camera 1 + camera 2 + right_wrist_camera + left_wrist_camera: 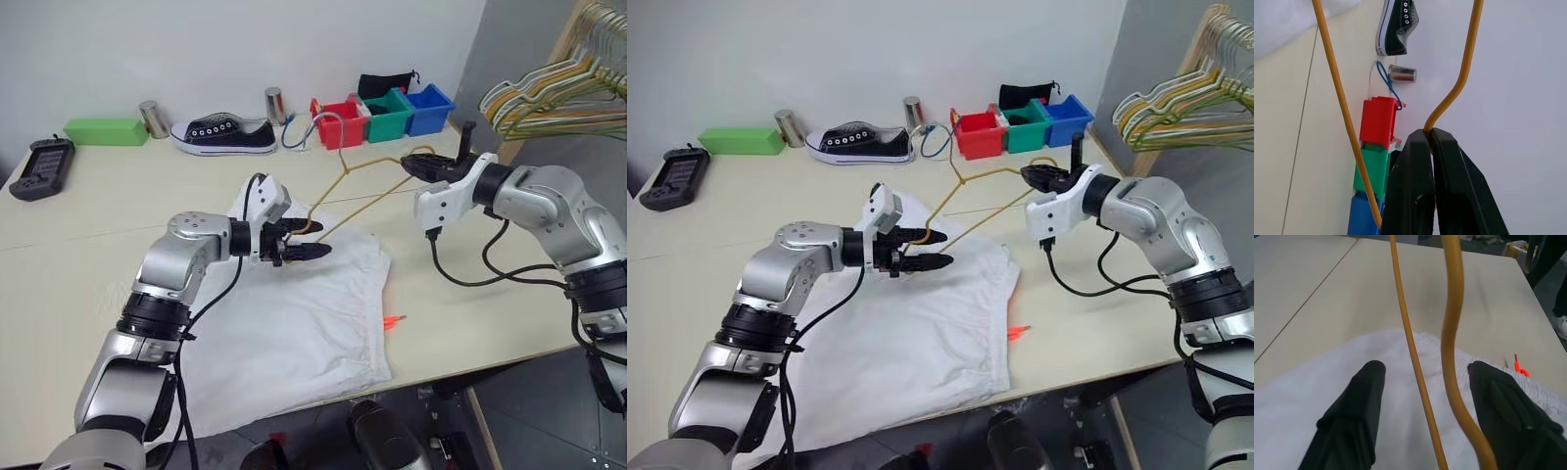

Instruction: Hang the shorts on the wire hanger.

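Observation:
The white shorts lie flat on the table, and their orange drawstring sticks out at the right edge. The yellow-tan wire hanger is held above them, slanting from the shorts up to the right. My right gripper is shut on the wire hanger at a bend in the wire, as the right wrist view shows. My left gripper hovers over the upper part of the shorts at the hanger's low corner. Its fingers stand open, with two hanger wires passing between them untouched.
A bunch of green, yellow and white hangers hangs on a wooden rack at the far right. Red, green and blue bins, a black shoe, two metal cans, a green box and a black device line the table's back.

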{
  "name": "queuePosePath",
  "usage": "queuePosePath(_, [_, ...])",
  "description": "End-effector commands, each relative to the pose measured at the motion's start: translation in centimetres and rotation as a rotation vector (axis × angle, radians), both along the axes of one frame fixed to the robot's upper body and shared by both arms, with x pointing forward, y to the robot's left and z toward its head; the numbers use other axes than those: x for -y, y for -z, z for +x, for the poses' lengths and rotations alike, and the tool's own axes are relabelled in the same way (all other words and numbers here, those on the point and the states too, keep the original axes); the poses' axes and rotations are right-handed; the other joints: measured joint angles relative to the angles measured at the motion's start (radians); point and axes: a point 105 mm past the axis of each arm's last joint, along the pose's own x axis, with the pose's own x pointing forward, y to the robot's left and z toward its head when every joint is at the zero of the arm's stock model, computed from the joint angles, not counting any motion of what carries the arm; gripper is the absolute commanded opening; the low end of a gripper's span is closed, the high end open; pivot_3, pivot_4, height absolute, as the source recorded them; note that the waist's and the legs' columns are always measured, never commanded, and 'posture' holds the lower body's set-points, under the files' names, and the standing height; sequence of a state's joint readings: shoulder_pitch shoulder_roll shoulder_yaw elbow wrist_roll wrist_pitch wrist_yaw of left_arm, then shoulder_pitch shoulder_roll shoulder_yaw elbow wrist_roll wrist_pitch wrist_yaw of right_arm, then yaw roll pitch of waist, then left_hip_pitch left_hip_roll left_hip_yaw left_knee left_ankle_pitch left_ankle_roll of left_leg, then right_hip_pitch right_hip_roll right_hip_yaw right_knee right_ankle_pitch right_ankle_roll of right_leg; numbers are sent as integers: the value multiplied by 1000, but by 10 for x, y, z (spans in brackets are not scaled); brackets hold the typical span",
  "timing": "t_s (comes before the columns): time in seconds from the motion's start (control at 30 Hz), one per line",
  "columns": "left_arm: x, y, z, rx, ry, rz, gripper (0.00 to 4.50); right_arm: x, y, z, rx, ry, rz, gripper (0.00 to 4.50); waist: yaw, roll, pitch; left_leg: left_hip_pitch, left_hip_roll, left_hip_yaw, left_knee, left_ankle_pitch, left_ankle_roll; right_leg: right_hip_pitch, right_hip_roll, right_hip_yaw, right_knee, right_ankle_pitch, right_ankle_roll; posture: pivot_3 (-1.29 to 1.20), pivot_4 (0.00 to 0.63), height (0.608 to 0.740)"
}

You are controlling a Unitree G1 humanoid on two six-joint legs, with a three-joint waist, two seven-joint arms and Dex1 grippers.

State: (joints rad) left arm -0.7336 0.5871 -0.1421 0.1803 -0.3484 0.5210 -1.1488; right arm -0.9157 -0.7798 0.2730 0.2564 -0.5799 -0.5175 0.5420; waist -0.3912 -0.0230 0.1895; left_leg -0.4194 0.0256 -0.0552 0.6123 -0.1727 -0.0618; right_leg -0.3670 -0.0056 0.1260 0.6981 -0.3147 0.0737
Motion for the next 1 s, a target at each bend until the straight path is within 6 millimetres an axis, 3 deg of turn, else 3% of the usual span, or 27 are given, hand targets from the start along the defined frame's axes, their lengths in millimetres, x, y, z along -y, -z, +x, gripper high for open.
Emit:
queuePosePath(0.03, [-3, -8, -3, 38, -5, 11, 1775, -4, -19, 0, 64, -8, 11, 0, 1, 0, -1, 0, 0, 0, 0, 0, 0, 0, 0, 0, 0, 0, 0, -293, 74, 740])
queuePosePath(0.17, [-3, -2, -6, 32, -8, 28, 1068, -7, -19, 0, 67, -17, 13, 0, 2, 1, -3, 0, 0, 0, 0, 1, 0, 0, 0, 0, 0, 0, 0, -286, 73, 740])
queuePosePath(0.3, [-7, -4, -3, 43, -31, 31, 78, -12, -18, -1, 63, -29, 12, 0, 3, 0, -3, 0, 0, -1, 0, 1, 0, 0, 0, -1, 1, 0, 0, -278, 68, 740])
queuePosePath(0.47, [-9, -3, -1, 67, -59, 56, 31, -12, -13, -3, 30, -39, 20, 0, 5, 1, -4, 0, 0, -1, 0, 1, 0, 0, 0, -1, 1, 0, 0, -276, 67, 740])
queuePosePath(0.53, [-12, -3, 3, 100, -96, 77, 31, -11, 2, -4, -77, -40, 32, 0, 5, 1, -5, 0, 0, -1, 0, 1, 0, 1, 0, -1, 2, 0, 0, -271, 66, 740])
queuePosePath(0.67, [-26, -4, 13, 220, -185, 170, 0, -8, 23, -9, -287, -23, 97, 734, 7, 0, -8, 1, 0, -3, 0, 1, 0, 3, 0, -3, 2, 1, -1, -258, 61, 740])
queuePosePath(0.73, [-38, 0, 20, 302, -253, 252, 0, -4, 27, -10, -363, 0, 138, 1314, 7, 0, -9, 1, 0, -3, 0, 1, 0, 3, 0, -3, 2, 1, -1, -257, 56, 740])
queuePosePath(0.9, [-55, 0, 25, 482, -335, 387, 0, 9, 33, -10, -439, 70, 213, 2415, 14, 0, -11, 2, 0, -5, 1, 1, 0, 4, 0, -3, 2, 1, -1, -242, 63, 740])
queuePosePath(1.0, [-55, -4, 22, 608, -314, 476, 0, 13, 29, -3, -454, 120, 289, 3146, 19, 0, -13, 2, 0, -5, 1, 1, 0, 4, 0, -3, 2, 1, -1, -241, 59, 740])
